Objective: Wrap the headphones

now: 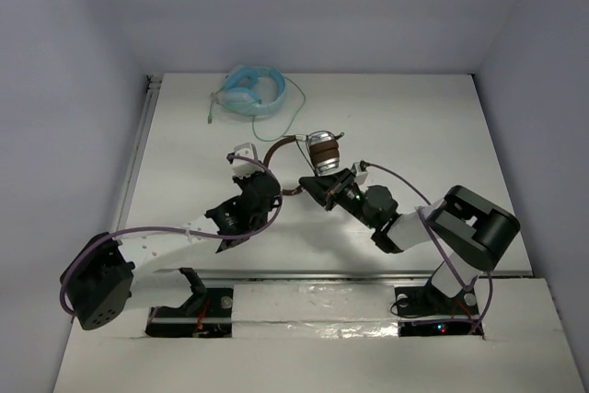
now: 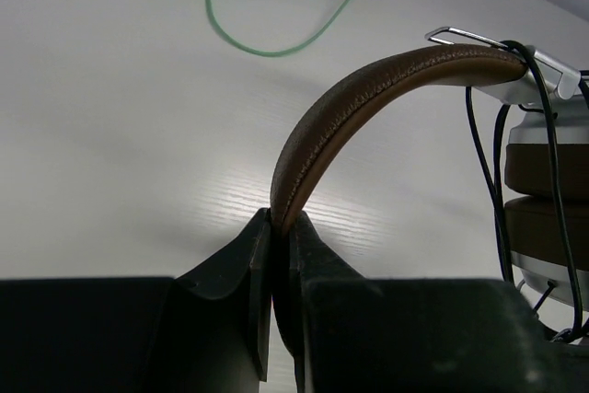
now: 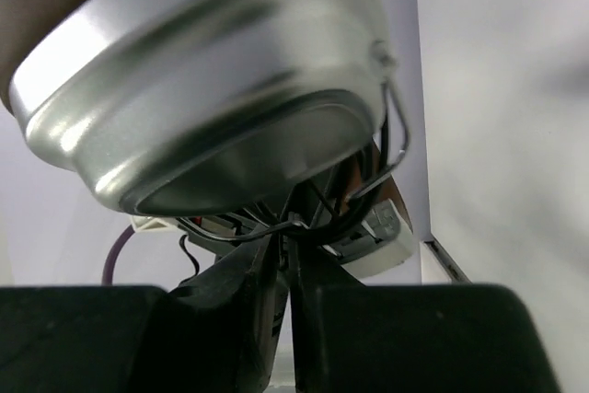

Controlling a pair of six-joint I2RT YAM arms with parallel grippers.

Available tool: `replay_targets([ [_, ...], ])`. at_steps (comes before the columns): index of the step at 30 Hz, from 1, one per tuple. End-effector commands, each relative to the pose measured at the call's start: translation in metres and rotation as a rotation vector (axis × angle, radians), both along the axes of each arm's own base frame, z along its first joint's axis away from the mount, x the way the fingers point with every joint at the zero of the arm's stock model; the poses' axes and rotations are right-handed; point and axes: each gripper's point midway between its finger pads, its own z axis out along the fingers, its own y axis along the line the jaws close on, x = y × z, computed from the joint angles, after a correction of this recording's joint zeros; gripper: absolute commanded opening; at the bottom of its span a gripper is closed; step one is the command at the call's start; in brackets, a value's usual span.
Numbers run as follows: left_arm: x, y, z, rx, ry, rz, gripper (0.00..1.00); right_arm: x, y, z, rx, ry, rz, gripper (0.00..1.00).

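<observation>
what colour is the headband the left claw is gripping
Brown headband with a stitched seam along its edge; it shows best in the left wrist view.

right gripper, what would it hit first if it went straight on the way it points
Probably the left gripper and the headband it holds: they are ahead of the jaws of the right gripper, which are shut on the black cable. Depth is hard to judge.

High rear overview; wrist close-ups, seemingly sharing headphones (image 1: pixel 324 152)

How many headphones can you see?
2. The brown-padded, silver-cupped headphones are held between the left gripper and right gripper; the light blue plastic headphones lie farther back on the white table.
</observation>
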Motion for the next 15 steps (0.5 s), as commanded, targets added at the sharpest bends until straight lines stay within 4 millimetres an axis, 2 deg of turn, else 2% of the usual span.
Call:
replay_targets([
  [1,-0.006,-0.048,0.039,-0.144,-0.026,-0.142,0.0,0.005,-0.007,0.066,0.187,-0.151,-0.06,0.17],
  [3,-0.007,-0.053,0.042,-0.154,-0.024,-0.159,0.0,0.004,-0.001,0.059,0.145,-0.127,-0.054,0.2],
  [4,-0.007,-0.055,0.04,-0.15,-0.018,-0.168,0.0,0.003,0.005,0.048,0.089,-0.1,-0.043,0.22],
  [9,-0.005,-0.064,0.036,-0.164,-0.008,-0.19,0.0,0.007,0.015,0.031,-0.026,-0.057,-0.038,0.23],
  [10,-0.005,-0.068,0.036,-0.162,-0.006,-0.204,0.0,0.008,0.018,0.024,-0.055,-0.046,-0.031,0.26],
  [15,-0.007,-0.075,0.023,-0.147,0.021,-0.235,0.0,0.01,0.033,0.004,-0.121,-0.007,0.014,0.31],
])
